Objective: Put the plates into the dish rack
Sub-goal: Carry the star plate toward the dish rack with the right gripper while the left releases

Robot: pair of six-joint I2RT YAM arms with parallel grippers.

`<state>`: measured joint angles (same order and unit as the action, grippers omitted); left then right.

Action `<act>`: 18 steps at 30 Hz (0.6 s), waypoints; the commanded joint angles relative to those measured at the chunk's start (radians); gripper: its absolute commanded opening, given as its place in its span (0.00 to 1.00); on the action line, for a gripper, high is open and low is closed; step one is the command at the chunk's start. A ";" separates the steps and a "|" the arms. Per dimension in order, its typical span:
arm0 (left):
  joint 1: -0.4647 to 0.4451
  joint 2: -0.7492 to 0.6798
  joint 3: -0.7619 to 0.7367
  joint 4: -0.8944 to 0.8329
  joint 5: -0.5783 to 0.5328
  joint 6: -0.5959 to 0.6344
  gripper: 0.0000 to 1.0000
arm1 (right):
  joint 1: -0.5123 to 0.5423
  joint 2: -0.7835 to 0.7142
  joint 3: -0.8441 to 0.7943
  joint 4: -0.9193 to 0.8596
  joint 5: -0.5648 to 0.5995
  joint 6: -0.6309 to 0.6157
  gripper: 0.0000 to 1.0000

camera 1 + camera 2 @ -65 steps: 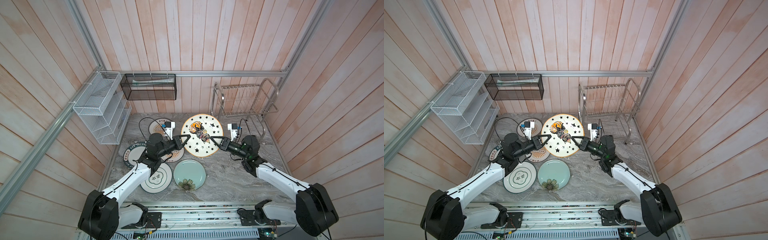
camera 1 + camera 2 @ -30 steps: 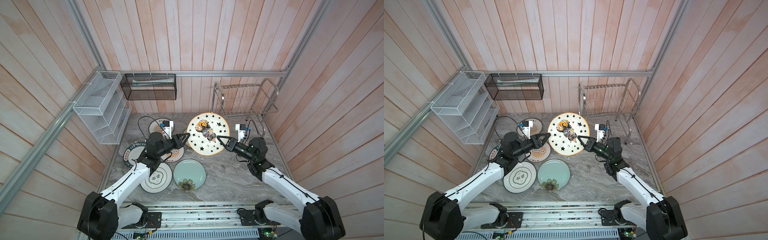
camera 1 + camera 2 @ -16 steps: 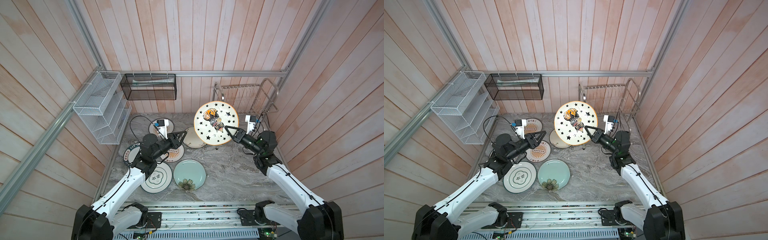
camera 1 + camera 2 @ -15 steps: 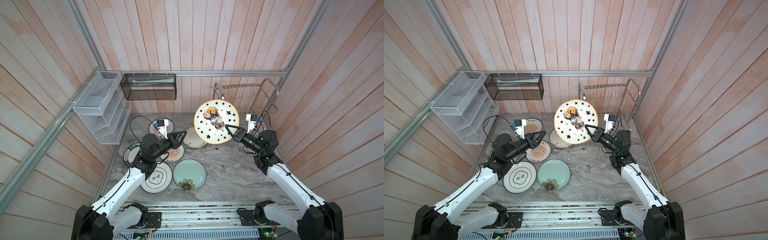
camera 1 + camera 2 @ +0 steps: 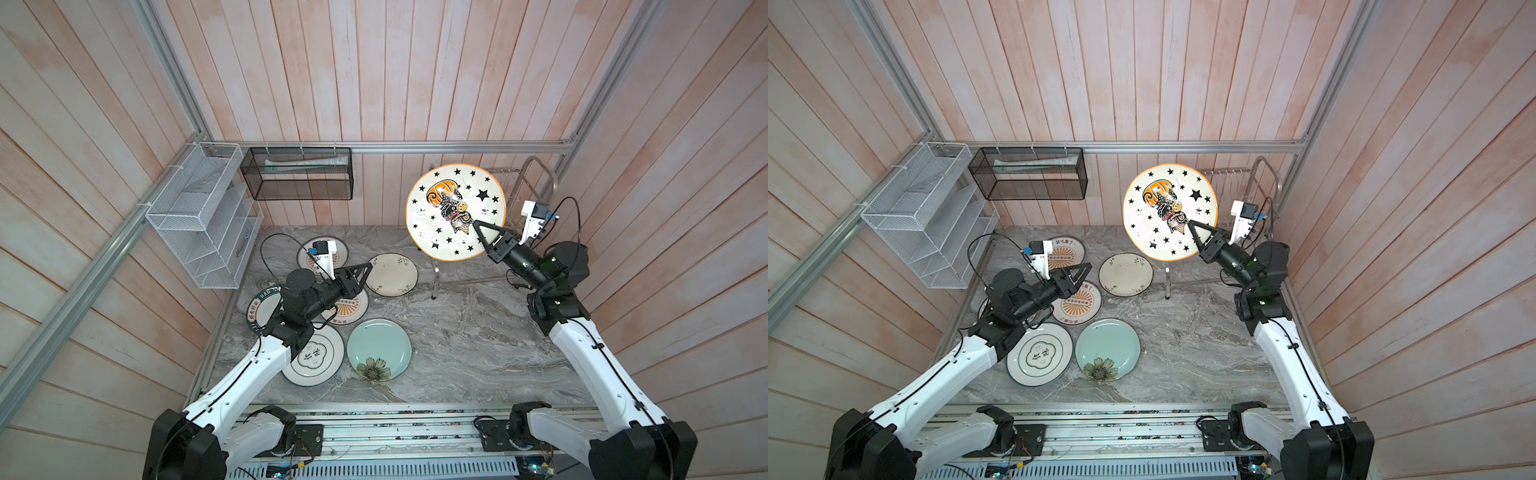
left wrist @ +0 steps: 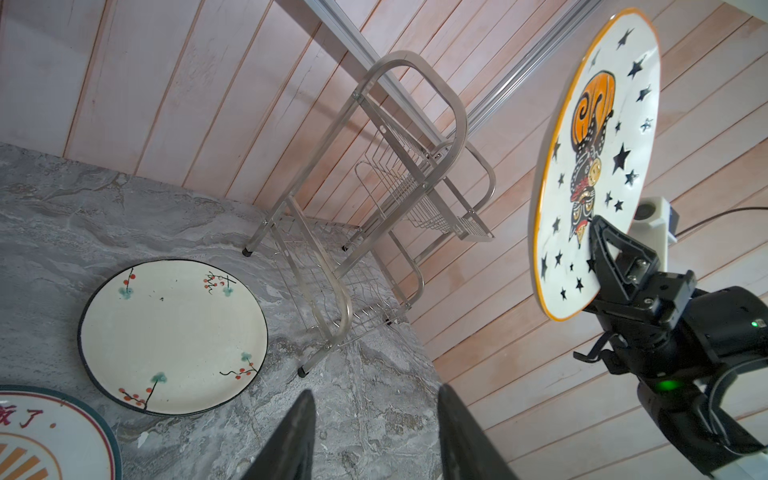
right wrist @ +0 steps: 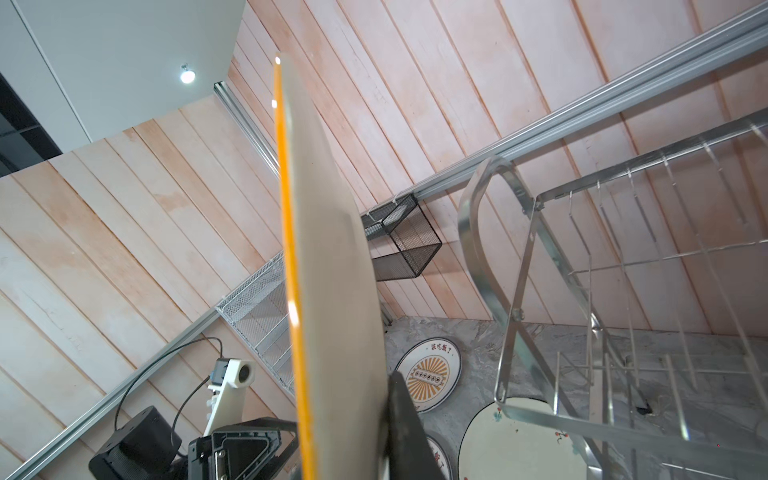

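My right gripper (image 5: 476,225) is shut on the lower edge of the yellow-rimmed star plate (image 5: 455,212), holding it high in the air, nearly upright. In both top views this plate (image 5: 1169,212) covers the left part of the steel dish rack (image 5: 536,174), which holds nothing. The right wrist view shows the plate (image 7: 332,270) edge-on beside the rack (image 7: 582,270). My left gripper (image 6: 374,390) is open and empty, hovering over a sunburst plate (image 5: 347,309). On the table lie a cream plate (image 5: 392,274), a pale-blue plate (image 5: 379,349) and a green-ringed plate (image 5: 316,357).
A second sunburst plate (image 5: 309,259) and a dark-green lettered plate (image 5: 259,307) lie partly under the left arm. A white mesh shelf basket (image 5: 199,216) and a black mesh box (image 5: 299,174) hang on the walls at the back left. Wooden walls close in on three sides.
The right gripper has moved the star plate, already in the air, up and to the right, in front of the rack. The left gripper has opened and barely moved.
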<state>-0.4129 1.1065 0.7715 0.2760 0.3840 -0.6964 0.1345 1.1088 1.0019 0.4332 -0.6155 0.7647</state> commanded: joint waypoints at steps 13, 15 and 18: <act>0.004 -0.033 -0.037 -0.006 -0.020 0.000 0.49 | -0.232 0.064 0.248 0.127 0.014 0.038 0.00; 0.003 -0.036 -0.038 -0.008 -0.019 0.000 0.48 | -0.269 0.083 0.277 0.129 0.018 0.024 0.00; 0.003 -0.039 -0.041 -0.008 -0.016 0.007 0.49 | -0.316 0.118 0.331 0.100 0.013 -0.008 0.00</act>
<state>-0.4129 1.0866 0.7490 0.2752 0.3805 -0.6994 -0.1436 1.2274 1.2358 0.4156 -0.6228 0.7765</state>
